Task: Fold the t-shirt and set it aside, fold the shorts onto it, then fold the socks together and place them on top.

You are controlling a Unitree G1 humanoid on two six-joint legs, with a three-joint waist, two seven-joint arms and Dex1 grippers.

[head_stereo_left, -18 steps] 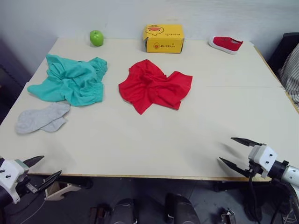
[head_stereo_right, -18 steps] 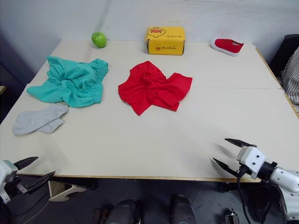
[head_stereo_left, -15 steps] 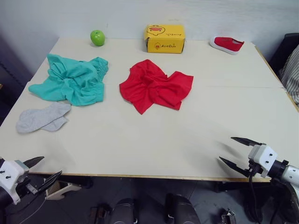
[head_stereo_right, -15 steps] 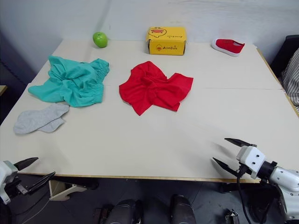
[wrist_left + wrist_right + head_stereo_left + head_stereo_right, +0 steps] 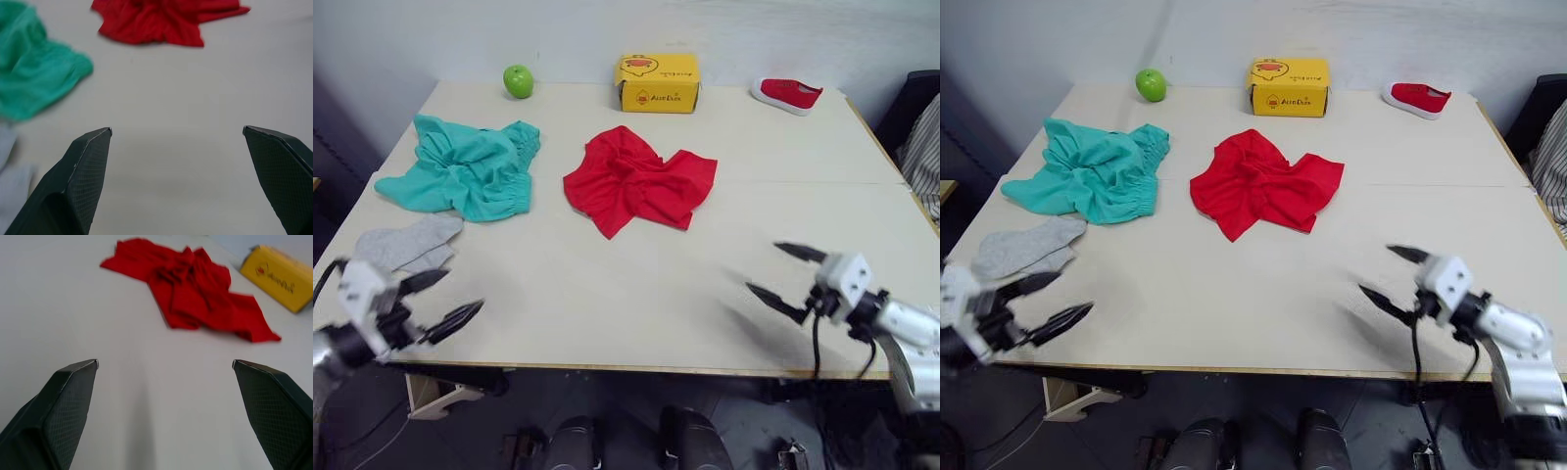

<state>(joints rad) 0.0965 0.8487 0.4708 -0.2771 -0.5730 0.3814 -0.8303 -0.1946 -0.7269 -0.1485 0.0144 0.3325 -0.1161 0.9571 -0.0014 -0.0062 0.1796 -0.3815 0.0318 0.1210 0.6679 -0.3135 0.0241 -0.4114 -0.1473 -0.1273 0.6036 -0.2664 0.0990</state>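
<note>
The red t-shirt [image 5: 639,180] lies crumpled near the middle of the table, also seen as the t-shirt [image 5: 195,289] and t-shirt [image 5: 166,19]. The teal shorts [image 5: 465,166] lie bunched at the left, and the grey socks [image 5: 406,245] lie together in front of them. My left gripper [image 5: 442,297] hangs open over the table's front left, just right of the socks, nothing between its fingers. Open as well, my right gripper [image 5: 783,272] hovers over the front right, well short of the t-shirt.
A green apple [image 5: 518,80], a yellow box [image 5: 657,82] and a small red shoe [image 5: 786,94] stand along the far edge of the cream table [image 5: 607,284]. A dark chair [image 5: 913,108] is at the far right.
Both grippers have risen a little higher above the tabletop and moved inward toward the clothes. They stay open. The garments have not moved.
</note>
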